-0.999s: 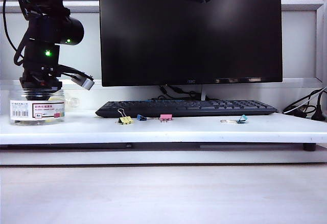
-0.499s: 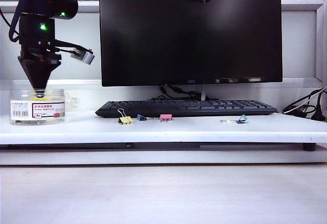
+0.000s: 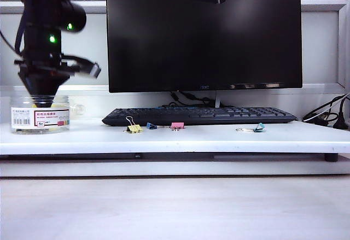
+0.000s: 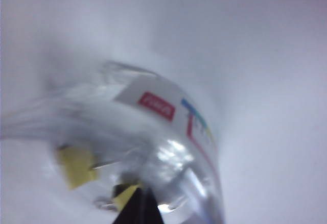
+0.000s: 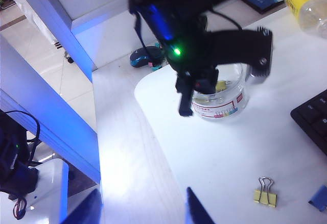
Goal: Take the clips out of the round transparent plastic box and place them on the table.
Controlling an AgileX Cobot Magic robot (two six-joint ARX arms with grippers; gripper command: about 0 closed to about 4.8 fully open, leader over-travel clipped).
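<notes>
left pincer (image 3: 42, 94) shut over round transparent plastic box (image 3: 40, 114); right pincer (image 5: 148, 203) open

**Colours on the white desk**

The table (image 3: 219, 139) is white. The round transparent plastic box (image 3: 40, 114) is clear, its white label showing a black barcode and red stripe. Yellow clips (image 4: 76, 165) lie inside; another yellow clip (image 3: 133, 127) has silver handles. The left gripper (image 3: 41, 89) is black, as is the monitor (image 3: 202, 32).

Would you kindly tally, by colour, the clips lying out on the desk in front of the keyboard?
Yellow clip: 1
Blue clip: 1
Pink clip: 1
Teal clip: 1
Total: 4
</notes>
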